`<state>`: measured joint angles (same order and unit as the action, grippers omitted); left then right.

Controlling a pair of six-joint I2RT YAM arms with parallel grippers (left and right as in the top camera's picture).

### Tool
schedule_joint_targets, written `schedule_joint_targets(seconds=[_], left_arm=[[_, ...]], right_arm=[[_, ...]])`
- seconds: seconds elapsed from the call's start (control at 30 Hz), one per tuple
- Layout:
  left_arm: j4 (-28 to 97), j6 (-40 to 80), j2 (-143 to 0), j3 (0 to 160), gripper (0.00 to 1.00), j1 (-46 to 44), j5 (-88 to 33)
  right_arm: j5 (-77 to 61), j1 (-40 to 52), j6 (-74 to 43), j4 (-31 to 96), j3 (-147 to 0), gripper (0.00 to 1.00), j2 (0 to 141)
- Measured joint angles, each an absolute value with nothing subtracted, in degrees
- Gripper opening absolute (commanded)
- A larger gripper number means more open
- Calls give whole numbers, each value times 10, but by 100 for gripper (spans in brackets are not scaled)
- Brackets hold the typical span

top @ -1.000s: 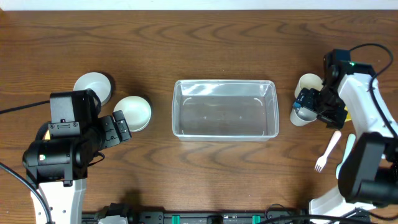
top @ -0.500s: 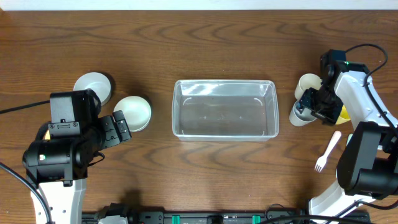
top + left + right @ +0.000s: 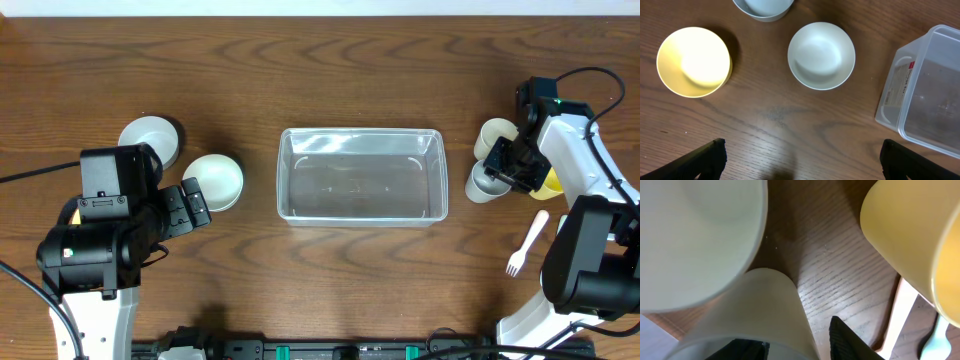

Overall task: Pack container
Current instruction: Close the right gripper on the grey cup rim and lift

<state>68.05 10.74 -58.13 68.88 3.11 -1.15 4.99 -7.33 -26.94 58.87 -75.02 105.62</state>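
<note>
The clear rectangular container (image 3: 283,180) sits empty mid-table, and its corner shows in the left wrist view (image 3: 890,100). At the right, my right gripper (image 3: 499,168) is partly closed astride the wall of a white cup (image 3: 481,188). In the right wrist view that cup (image 3: 760,305) has one finger inside it and the other finger (image 3: 847,340) just outside, a thin gap from the wall. My right gripper (image 3: 795,347) is not pinching it. My left gripper (image 3: 196,205) hangs wide open over bare wood (image 3: 802,155).
A second white cup (image 3: 497,133) and a yellow cup (image 3: 549,182) flank the right gripper. A white fork (image 3: 527,243) lies nearer the front. At the left stand a white bowl (image 3: 821,55), a yellow bowl (image 3: 694,61) and a grey bowl (image 3: 763,7).
My right gripper has shifted slightly towards the white cup and its jaws have narrowed around the cup's wall. The left arm has not moved.
</note>
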Motion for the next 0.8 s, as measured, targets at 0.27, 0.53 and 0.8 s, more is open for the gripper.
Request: schedule_joint_targets(seconds=[0.27,0.53,0.8], left_arm=[[681,107,-581,689,98,31,-11],[681,107,-581,689,98,31,-11],[681,107,-581,689,98,31,-11]], right_arm=[[50,-73,-254,582,-750,25,1056],[50,-73,-248,582,-750,14,1056],[50,-73,-244,590,-750,9,1056]])
